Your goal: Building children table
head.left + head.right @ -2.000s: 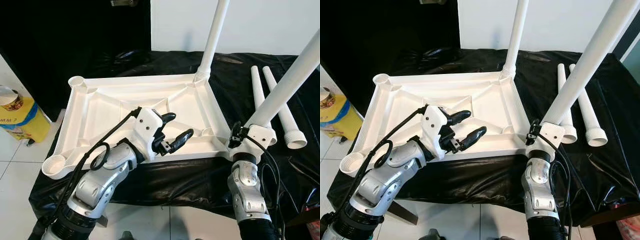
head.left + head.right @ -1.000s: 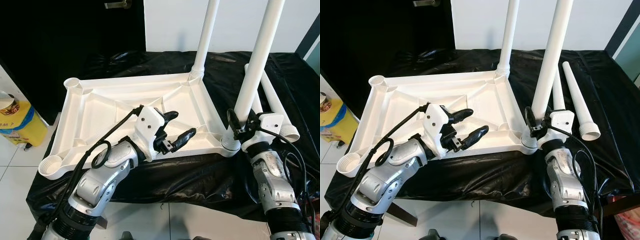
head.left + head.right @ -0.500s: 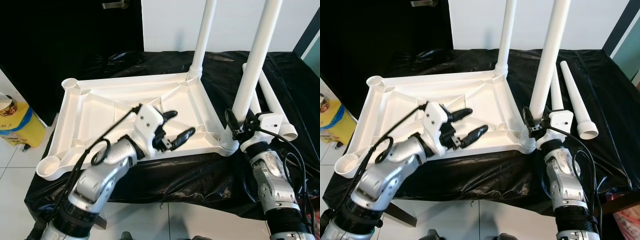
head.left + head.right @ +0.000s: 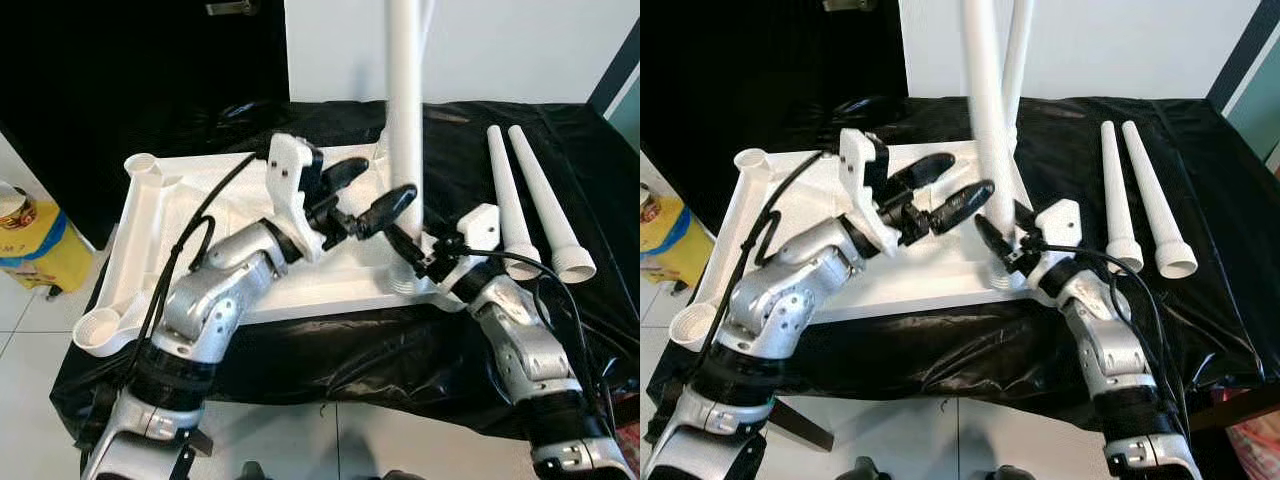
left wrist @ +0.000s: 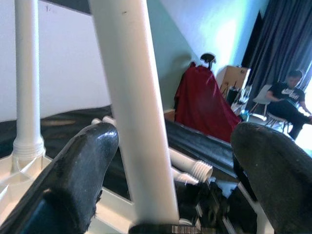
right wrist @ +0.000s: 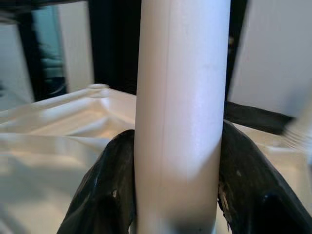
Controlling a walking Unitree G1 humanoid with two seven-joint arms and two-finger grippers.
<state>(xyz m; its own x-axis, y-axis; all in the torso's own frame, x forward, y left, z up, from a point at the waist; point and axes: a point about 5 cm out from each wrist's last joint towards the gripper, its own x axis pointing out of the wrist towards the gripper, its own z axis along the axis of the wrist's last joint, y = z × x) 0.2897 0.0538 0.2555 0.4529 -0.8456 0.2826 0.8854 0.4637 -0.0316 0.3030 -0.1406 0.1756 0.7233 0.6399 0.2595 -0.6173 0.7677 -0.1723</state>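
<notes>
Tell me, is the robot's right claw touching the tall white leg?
Touching. In the right wrist view, the right claw has both black fingers pressed against the white leg, with no gap showing.

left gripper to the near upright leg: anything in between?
Nothing visible. The left gripper is open beside the near leg, and the left wrist view shows that leg bare between its fingers. The right gripper clamps the leg lower down, near the tabletop.
</notes>
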